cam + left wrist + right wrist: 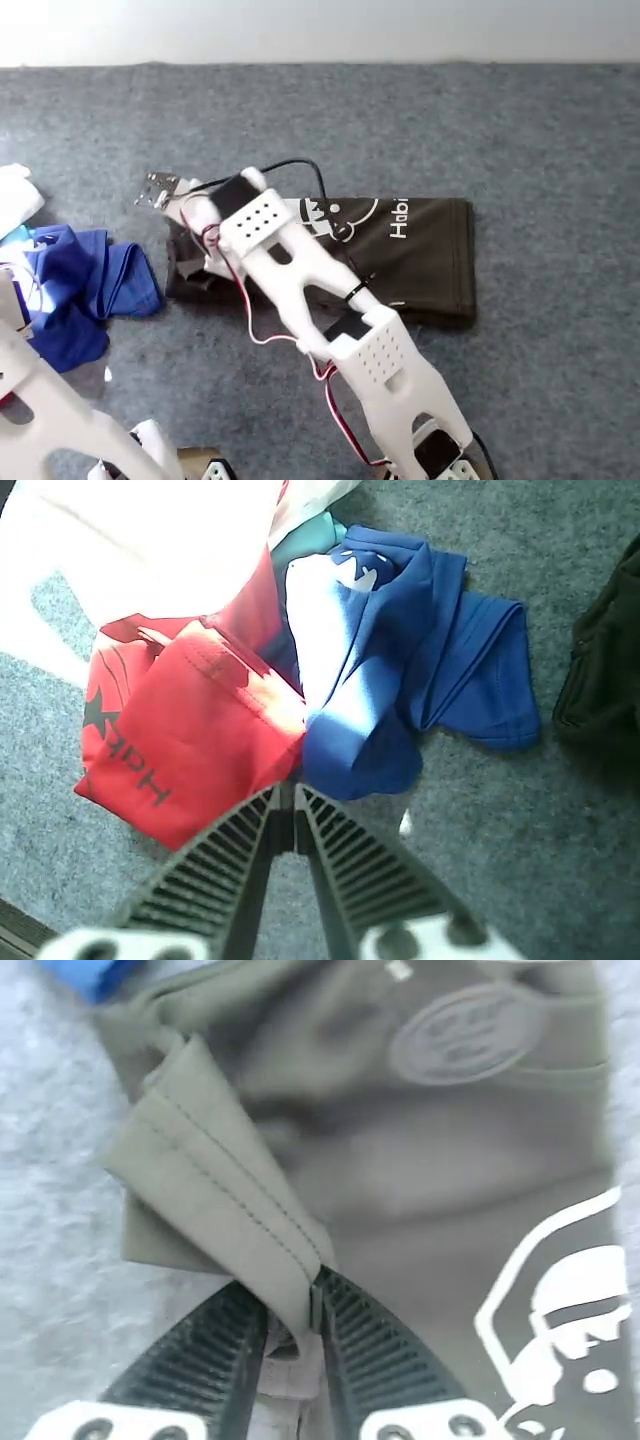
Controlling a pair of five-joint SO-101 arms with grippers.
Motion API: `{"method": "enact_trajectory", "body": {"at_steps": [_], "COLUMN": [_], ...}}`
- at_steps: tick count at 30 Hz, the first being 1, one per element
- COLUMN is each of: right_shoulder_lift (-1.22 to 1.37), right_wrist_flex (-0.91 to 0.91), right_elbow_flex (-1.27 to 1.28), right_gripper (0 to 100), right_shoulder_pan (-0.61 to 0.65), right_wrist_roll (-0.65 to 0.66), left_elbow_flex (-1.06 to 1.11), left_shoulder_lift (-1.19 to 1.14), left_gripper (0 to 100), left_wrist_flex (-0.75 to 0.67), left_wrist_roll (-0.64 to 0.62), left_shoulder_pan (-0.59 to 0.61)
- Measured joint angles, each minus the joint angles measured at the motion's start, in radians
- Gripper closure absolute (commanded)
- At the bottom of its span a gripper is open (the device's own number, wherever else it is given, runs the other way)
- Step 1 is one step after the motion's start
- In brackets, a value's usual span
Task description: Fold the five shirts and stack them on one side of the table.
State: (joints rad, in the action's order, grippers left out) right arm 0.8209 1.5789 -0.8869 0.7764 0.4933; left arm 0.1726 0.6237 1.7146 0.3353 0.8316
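The right arm (330, 300) lies across the dark olive shirt (430, 260) mid-table and covers much of its printed front. The shirt's left end is bunched and hard to read from above. There the right gripper (315, 1288) pinches a stitched hem fold between narrow jaws.

By the table's left edge, the blue shirt (420, 660), red shirt (180, 740), white shirt (150, 540) and a sliver of teal cloth (310, 535) overlap in a heap. Each one hides part of the others. The left gripper (293, 792) hangs over the red and blue shirts, jaws drawn together on nothing. The left arm (45, 410) is cut off at the near left corner.

The table (540, 130) is covered in grey felt-like cloth, and its far edge meets a pale wall (320, 30).
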Motion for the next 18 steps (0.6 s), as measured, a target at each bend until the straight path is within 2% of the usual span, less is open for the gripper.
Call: {"method": "enact_trajectory", "body": {"at_steps": [4, 8, 10, 15, 18], "right_shoulder_lift": [0.000, 0.006, 0.020, 0.029, 0.028], "right_wrist_flex": [-0.068, -0.083, -0.083, -0.083, -0.083], "right_elbow_flex": [0.000, 0.000, 0.000, 0.000, 0.000], "right_gripper": [96.2, 77.3, 72.3, 73.1, 81.3], "right_shoulder_pan": [-0.032, -0.055, -0.068, -0.103, -0.109], "right_wrist_roll": [0.037, 0.044, 0.043, -0.041, -0.069], "left_elbow_flex": [0.000, 0.000, 0.000, 0.000, 0.000], "left_shoulder_lift": [0.000, 0.000, 0.000, 0.000, 0.000], "left_gripper": [99, 99, 99, 99, 99], "left_wrist_flex": [0.000, 0.000, 0.000, 0.000, 0.000], "left_wrist_roll": [0.000, 0.000, 0.000, 0.000, 0.000], "left_shoulder_pan": [0.000, 0.000, 0.000, 0.000, 0.000]}}
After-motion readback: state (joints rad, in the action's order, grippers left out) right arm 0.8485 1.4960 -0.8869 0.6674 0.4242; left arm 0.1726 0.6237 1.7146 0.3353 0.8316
